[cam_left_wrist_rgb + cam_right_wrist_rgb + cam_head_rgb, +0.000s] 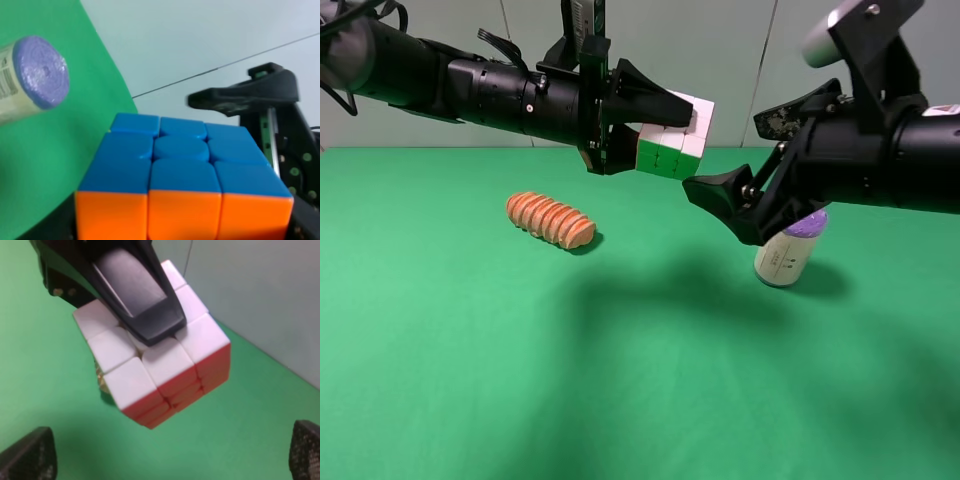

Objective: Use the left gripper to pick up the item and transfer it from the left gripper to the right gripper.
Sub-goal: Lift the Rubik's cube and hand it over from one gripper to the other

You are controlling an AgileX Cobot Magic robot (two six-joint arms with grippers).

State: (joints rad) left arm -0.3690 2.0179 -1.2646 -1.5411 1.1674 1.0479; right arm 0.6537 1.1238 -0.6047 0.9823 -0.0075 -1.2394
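My left gripper (656,132) is shut on the puzzle cube (672,156) and holds it in the air above the green table. The cube shows white and green faces in the exterior high view, blue and orange faces in the left wrist view (182,170), and white and red faces in the right wrist view (165,365). One black left finger (140,295) lies across its white face. My right gripper (725,156) is open, just right of the cube, with its jaws facing the cube and not touching it. Its fingertips (30,455) show at the lower corners of the right wrist view.
A ridged orange bread loaf (550,220) lies on the green table (520,380) at the left. A purple-topped beige cylinder (788,252) stands under the right arm; it also shows in the left wrist view (35,75). A pale wall stands behind.
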